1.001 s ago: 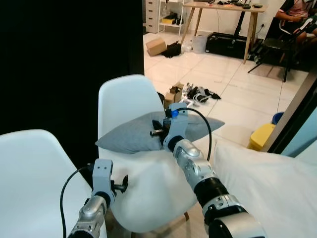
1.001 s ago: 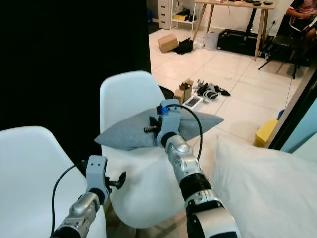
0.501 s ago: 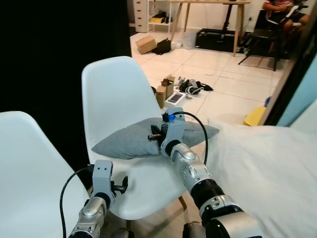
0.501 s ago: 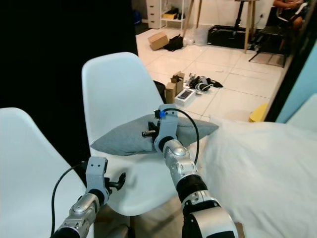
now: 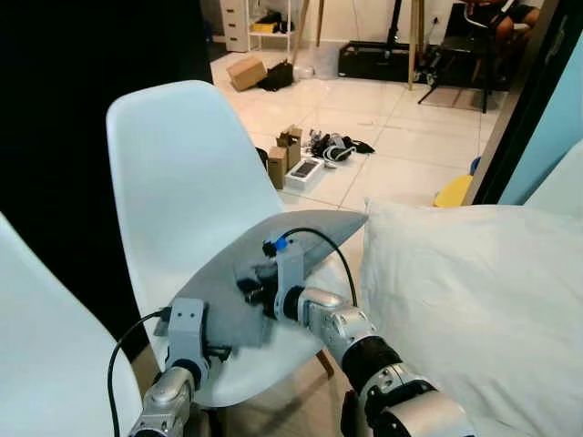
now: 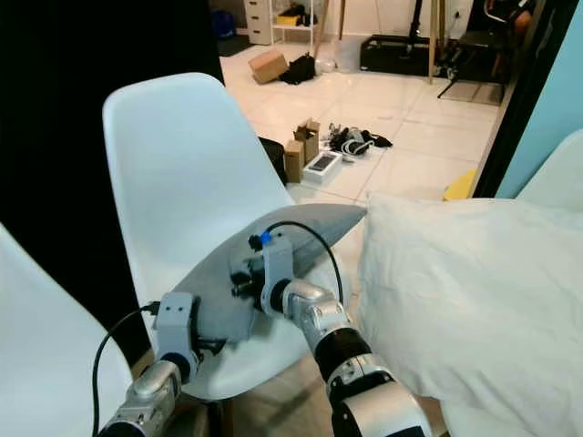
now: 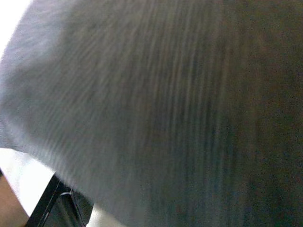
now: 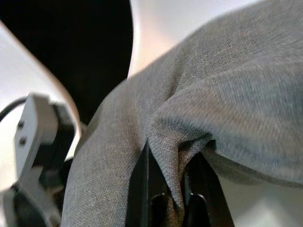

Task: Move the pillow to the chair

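My right claw (image 8: 173,189) pinches a fold of the grey pillow (image 5: 273,273), which lies over the white chair (image 5: 173,191) seat, so I judge the placing nearly done, needing only release; my left claw (image 5: 187,341) sits under the pillow's edge, its grip unclear.

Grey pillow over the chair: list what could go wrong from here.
1. The right end effector pinches only a small fold of the grey pillow; it could slip free.
2. The pillow's far corner reaches past the white chair seat toward the white bedding; released there, it might slide off.
3. The left end effector sits against the pillow and could snag it.
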Controlling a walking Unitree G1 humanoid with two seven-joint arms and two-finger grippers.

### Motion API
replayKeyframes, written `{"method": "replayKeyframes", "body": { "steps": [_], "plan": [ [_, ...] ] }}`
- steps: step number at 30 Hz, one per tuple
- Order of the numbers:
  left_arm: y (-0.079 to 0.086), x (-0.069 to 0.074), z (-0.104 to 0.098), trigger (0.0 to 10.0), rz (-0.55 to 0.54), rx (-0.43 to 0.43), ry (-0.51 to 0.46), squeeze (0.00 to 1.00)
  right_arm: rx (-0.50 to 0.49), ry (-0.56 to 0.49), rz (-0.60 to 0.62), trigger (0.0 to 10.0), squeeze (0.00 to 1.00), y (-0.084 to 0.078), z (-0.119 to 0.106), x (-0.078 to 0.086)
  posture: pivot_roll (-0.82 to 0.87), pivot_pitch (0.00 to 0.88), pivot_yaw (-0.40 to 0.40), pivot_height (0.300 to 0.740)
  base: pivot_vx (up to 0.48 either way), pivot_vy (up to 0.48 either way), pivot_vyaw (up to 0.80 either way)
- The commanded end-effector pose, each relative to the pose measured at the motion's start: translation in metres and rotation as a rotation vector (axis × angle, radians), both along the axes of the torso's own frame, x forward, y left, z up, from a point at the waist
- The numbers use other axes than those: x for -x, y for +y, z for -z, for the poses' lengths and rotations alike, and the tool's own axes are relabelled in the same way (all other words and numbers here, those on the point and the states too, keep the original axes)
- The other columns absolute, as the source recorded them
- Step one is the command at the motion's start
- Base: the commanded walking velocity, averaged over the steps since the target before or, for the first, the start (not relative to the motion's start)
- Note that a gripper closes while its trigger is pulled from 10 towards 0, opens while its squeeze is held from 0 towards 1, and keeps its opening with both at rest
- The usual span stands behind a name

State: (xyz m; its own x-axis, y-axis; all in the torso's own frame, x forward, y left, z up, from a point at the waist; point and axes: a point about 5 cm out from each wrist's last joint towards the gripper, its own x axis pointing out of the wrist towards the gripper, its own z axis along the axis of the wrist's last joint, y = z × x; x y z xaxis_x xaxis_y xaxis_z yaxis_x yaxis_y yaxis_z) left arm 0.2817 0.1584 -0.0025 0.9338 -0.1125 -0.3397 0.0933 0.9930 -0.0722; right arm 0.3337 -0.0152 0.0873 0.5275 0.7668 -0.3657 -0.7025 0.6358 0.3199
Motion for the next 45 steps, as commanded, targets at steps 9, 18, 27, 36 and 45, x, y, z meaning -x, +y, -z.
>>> {"method": "replayKeyframes", "body": {
  "steps": [9,18,27,36,45],
  "plan": [
    [-0.002,-0.009,-0.01,10.0,0.009,-0.01,-0.048,0.0,0.044,0.114,-0.087,10.0,1.0,0.027,0.028,0.028,-0.02,0.06,0.022,0.57,0.0,0.0,0.0],
    [0.022,-0.01,-0.011,10.0,-0.137,-0.169,-0.036,0.0,0.103,0.145,-0.161,10.0,1.0,-0.01,0.035,0.026,-0.02,0.064,0.022,0.57,0.0,0.0,0.0],
    [0.067,-0.007,-0.017,10.0,-0.362,-0.399,-0.008,0.0,0.161,0.1,-0.23,10.0,0.86,-0.064,0.034,0.021,-0.03,0.067,0.019,0.57,0.0,0.0,0.0],
    [0.064,-0.011,-0.026,10.0,-0.393,-0.459,-0.062,0.0,0.104,0.014,0.009,10.0,0.0,-0.093,0.013,-0.004,-0.03,0.057,0.022,0.57,0.0,0.0,0.0],
    [0.028,-0.016,-0.043,10.0,-0.382,-0.44,-0.11,0.0,-0.16,-0.136,0.24,10.0,0.0,-0.1,-0.027,-0.029,-0.02,0.054,0.023,0.6,0.0,0.0,0.0]
  ]
}}
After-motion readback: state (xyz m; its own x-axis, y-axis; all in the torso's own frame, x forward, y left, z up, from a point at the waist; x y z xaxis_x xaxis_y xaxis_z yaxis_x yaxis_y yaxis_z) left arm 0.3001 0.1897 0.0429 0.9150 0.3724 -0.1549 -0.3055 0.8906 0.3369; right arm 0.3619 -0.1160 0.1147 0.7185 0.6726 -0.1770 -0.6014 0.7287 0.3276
